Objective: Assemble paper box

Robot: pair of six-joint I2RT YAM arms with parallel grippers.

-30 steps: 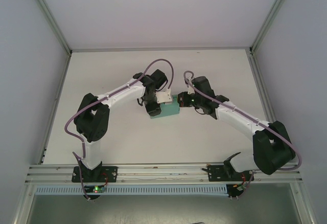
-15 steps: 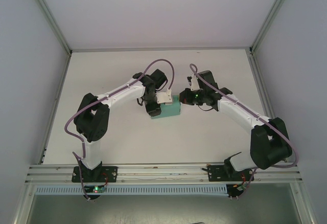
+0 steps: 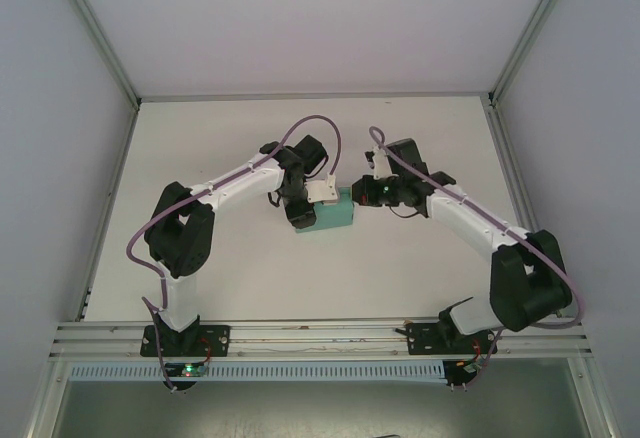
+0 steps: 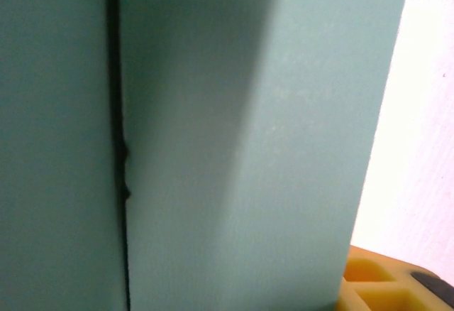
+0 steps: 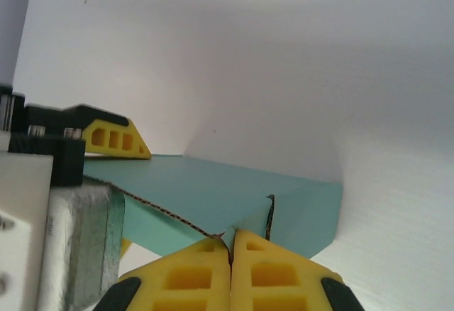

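Note:
The teal-green paper box [image 3: 337,217] sits folded up as a small low box at mid-table. My left gripper [image 3: 304,208] straddles its left part and is half open. The left wrist view is close on its teal card [image 4: 248,148], with a dark seam at left and one yellow finger [image 4: 376,287] at lower right. In the right wrist view a yellow left finger [image 5: 113,139] lies on the far face of the box [image 5: 213,194]. My right gripper [image 5: 230,246] is shut, its tips pressed on the box's near corner by a raw card edge. From above, the right gripper [image 3: 357,194] is at the box's right edge.
The white table [image 3: 250,278] is bounded by metal frame rails [image 3: 320,336] at the near edge and pale walls on three sides. Both arms reach inward, leaving bare table to the far side and to both sides of the box.
The right arm has re-posed, its wrist and forearm swinging while the shut gripper stays at the box's right edge. The left arm and the box have hardly moved.

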